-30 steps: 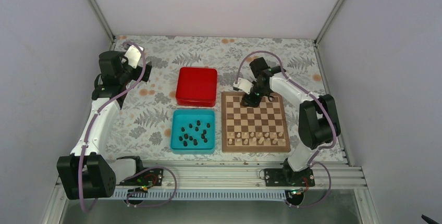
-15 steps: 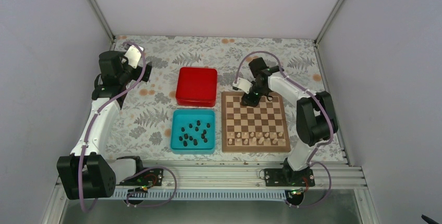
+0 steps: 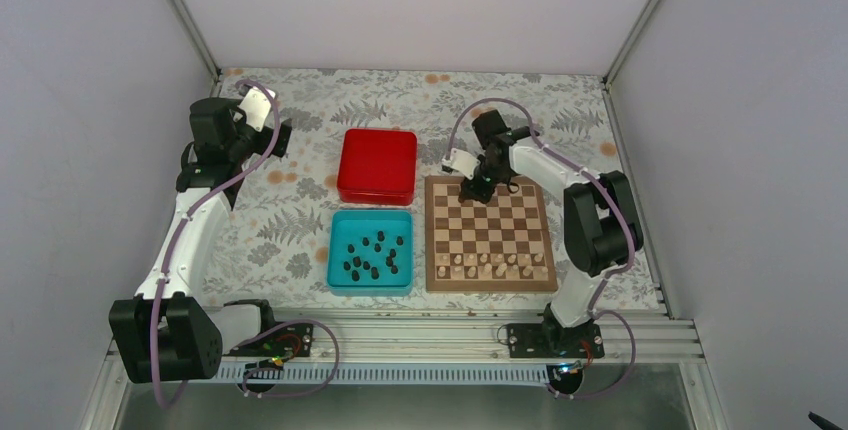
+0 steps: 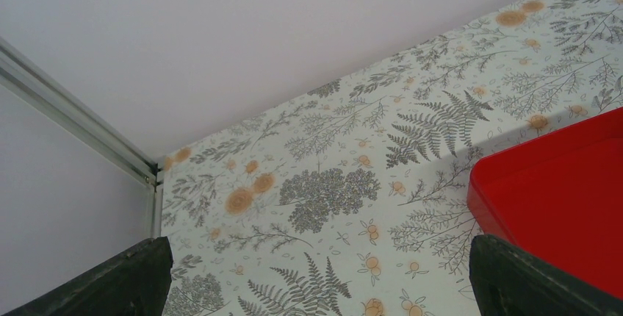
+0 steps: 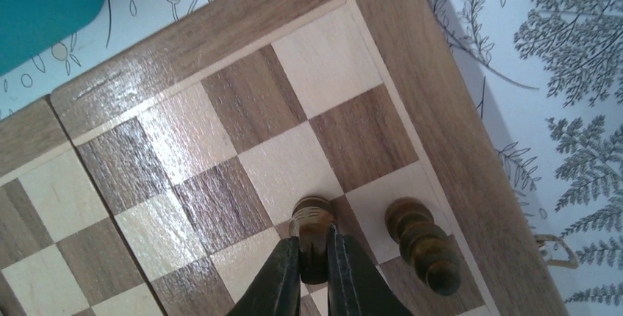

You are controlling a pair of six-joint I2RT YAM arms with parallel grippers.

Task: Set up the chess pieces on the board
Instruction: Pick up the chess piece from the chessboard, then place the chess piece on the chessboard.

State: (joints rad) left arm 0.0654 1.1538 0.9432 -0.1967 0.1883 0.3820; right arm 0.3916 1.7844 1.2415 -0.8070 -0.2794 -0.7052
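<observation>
In the overhead view, the teal tray (image 3: 334,250) lies left of centre in the frame, with a loose scatter of dark pieces (image 3: 372,256) inside it. Just right of it sits the board (image 3: 489,234), with pale pieces (image 3: 490,266) lined along its lower rows. Above the tray is the red box (image 3: 377,165).

The right arm rises from its base at the lower right and bends at a raised elbow beside the board's right edge. Its forearm runs left to the board's upper edge, where the right gripper (image 3: 473,190) points downward. In the right wrist view its fingers (image 5: 283,275) are pinched tight on a dark piece (image 5: 312,228) over the squares near a corner. Whether that piece touches the wood cannot be told. A second dark piece (image 5: 419,244) stands just to its right, by the border.

The left arm stretches up the left side of the frame, and the left gripper (image 3: 283,137) is held at the upper left. In the left wrist view its fingers (image 4: 110,279) are spread wide with nothing between them, above the floral table cover (image 4: 330,184).
</observation>
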